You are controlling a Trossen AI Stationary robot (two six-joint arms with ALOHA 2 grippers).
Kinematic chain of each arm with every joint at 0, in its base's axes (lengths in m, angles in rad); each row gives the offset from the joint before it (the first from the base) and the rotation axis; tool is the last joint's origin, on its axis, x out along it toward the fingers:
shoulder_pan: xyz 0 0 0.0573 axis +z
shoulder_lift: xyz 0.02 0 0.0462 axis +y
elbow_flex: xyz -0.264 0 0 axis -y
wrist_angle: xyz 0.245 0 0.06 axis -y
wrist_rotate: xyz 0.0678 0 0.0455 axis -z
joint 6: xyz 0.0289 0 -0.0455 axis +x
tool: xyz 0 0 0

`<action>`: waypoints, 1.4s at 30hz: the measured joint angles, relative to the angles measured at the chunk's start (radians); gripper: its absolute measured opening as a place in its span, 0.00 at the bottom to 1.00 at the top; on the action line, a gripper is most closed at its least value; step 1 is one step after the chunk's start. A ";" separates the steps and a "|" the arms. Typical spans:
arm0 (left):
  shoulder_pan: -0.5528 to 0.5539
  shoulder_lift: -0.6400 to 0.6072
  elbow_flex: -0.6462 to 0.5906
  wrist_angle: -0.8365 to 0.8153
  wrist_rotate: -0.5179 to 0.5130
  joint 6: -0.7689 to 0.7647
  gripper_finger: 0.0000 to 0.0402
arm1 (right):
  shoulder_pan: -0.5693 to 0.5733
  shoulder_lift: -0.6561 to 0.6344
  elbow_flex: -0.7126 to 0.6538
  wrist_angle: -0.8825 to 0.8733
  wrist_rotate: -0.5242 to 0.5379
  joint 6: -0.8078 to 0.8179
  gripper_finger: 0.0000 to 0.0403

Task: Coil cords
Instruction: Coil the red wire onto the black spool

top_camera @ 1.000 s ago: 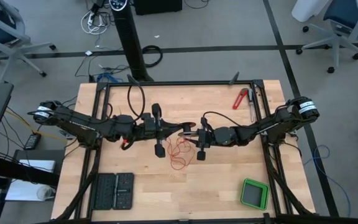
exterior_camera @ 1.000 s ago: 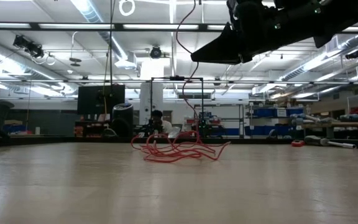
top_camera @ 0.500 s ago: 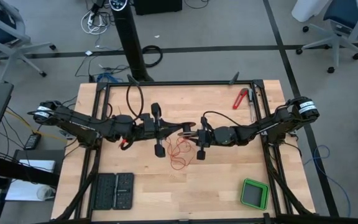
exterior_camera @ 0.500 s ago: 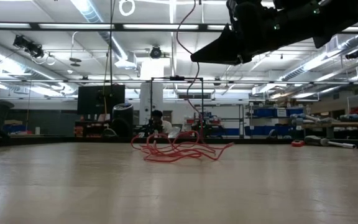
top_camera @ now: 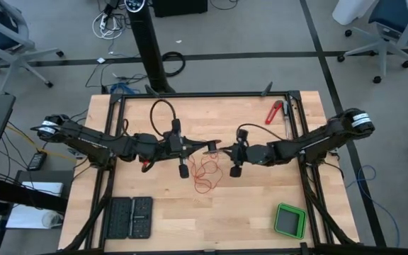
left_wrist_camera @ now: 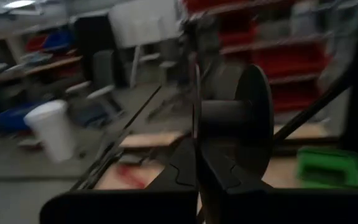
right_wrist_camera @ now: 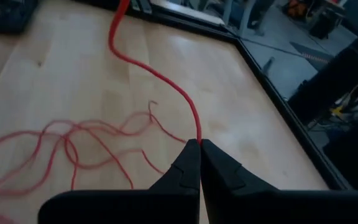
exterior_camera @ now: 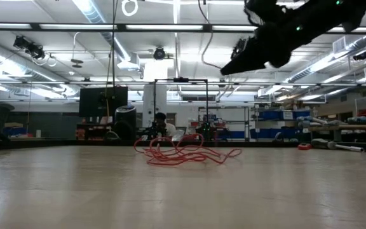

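The cord is a thin red wire. Most of it lies in a loose tangle (top_camera: pixel 204 172) (exterior_camera: pixel 186 152) on the wooden table, near the middle. My two grippers are well above that tangle, the left higher than the right. My left gripper (top_camera: pixel 212 146) (left_wrist_camera: pixel 197 140) is shut and points level toward the table's right edge. My right gripper (top_camera: pixel 225 149) (right_wrist_camera: pixel 199 142) is shut on a strand of the wire and slants down toward the left. In the left wrist view a dark round disc (left_wrist_camera: pixel 247 118) stands close ahead of the fingers. My left gripper holds a dark spool by its edge in its shut fingertips. My right gripper pinches a single strand of the wire (right_wrist_camera: pixel 197 134) between its fingertips, coming down from the spool at my left gripper. From the pinch the strand runs away across the table (right_wrist_camera: pixel 120 50), and the tangle (right_wrist_camera: pixel 61 149) lies slack on the wood.
A red-handled tool (top_camera: pixel 273 112) lies at the far right of the table. A green box (top_camera: pixel 290 221) sits at the near right corner and a black tray (top_camera: pixel 132 218) at the near left. Dark frame rails (top_camera: pixel 204 95) border the table.
My right gripper has shut on the wire, drawn back a little toward the table's right edge and tipped down more steeply. My left gripper has rolled slightly in place. The strand that hung down to the tangle in the low view no longer shows there.
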 joint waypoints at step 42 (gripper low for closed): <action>0.114 0.064 0.000 -0.504 -0.292 -0.162 0.00 | 0.161 -0.340 0.000 0.217 0.021 -0.052 0.00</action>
